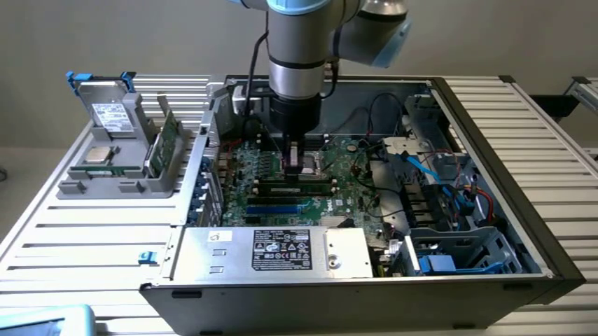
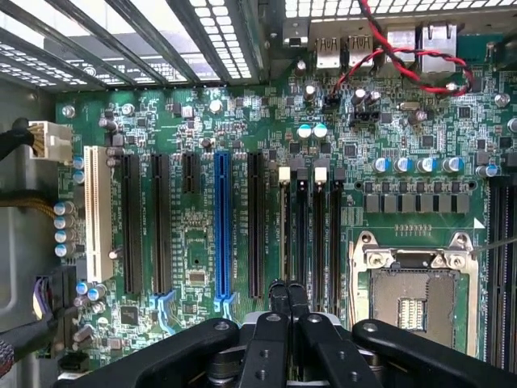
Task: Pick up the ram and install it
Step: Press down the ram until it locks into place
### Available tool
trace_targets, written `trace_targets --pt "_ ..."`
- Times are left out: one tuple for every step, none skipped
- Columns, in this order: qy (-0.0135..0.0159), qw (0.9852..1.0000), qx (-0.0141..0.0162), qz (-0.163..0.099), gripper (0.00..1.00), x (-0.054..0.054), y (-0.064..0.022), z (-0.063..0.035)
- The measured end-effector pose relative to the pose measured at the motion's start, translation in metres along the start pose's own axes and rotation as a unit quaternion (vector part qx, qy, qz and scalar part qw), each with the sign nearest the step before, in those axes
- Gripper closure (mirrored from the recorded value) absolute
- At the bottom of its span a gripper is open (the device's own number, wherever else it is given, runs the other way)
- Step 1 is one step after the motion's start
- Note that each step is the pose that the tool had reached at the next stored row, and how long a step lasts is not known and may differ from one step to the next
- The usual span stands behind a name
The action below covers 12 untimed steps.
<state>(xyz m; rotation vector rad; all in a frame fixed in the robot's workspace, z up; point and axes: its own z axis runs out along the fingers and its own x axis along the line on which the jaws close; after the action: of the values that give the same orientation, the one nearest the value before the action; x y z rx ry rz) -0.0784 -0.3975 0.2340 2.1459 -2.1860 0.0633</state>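
Observation:
My gripper (image 1: pixel 301 168) hangs low inside the open computer case, its tip just above the motherboard (image 1: pixel 348 183) by the memory slots. In the wrist view the fingers (image 2: pixel 279 295) are pressed together, and the gripper (image 2: pixel 288 293) is shut with nothing between them, over the black memory slots (image 2: pixel 310 234). A long green strip with dark chips (image 1: pixel 297 185) lies along those slots right in front of the tip; I cannot tell whether it is a seated ram. One ram (image 1: pixel 167 143) stands upright in the grey holder (image 1: pixel 112 185) at the exterior view's left.
The holder also carries a grey drive (image 1: pixel 112 115) and a square silver processor (image 1: pixel 98 155). An empty processor socket (image 2: pixel 412 303) lies beside the memory slots. The silver power supply (image 1: pixel 276 250), drive cage (image 1: pixel 458 248), cables (image 1: pixel 425 168) and case walls crowd the board.

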Motion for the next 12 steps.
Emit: trace_targets --pt "0.0000 1.0000 0.0001 0.000 0.89 0.0000 0.0001 0.0007" --pt "0.0000 1.0000 0.0002 0.000 0.89 -0.0002 0.0006 0.0015" --pt "0.0000 1.0000 0.0002 0.000 0.89 -0.0006 0.0011 0.0021" --pt "0.0001 1.0000 0.0002 0.000 0.89 -0.0011 0.0016 0.0024" --pt "0.0001 1.0000 0.0002 0.000 0.89 -0.0016 0.0021 0.0026" --pt "0.0000 1.0000 0.0003 0.000 0.89 -0.0019 0.0023 0.0030" --pt "0.0000 1.0000 0.0005 0.000 0.89 -0.0020 0.0026 0.0034" --pt "0.0002 1.0000 0.0005 0.000 0.89 -0.0020 0.0028 0.0036" --pt "0.0004 1.0000 0.0005 0.000 0.89 -0.0020 0.0028 0.0038" --pt "0.0005 1.0000 0.0007 0.000 0.89 -0.0021 0.0027 0.0042" --pt "0.0009 1.0000 0.0012 0.000 0.89 -0.0021 0.0027 0.0047" --pt "0.0013 1.0000 0.0016 0.000 0.89 -0.0022 0.0027 0.0051"
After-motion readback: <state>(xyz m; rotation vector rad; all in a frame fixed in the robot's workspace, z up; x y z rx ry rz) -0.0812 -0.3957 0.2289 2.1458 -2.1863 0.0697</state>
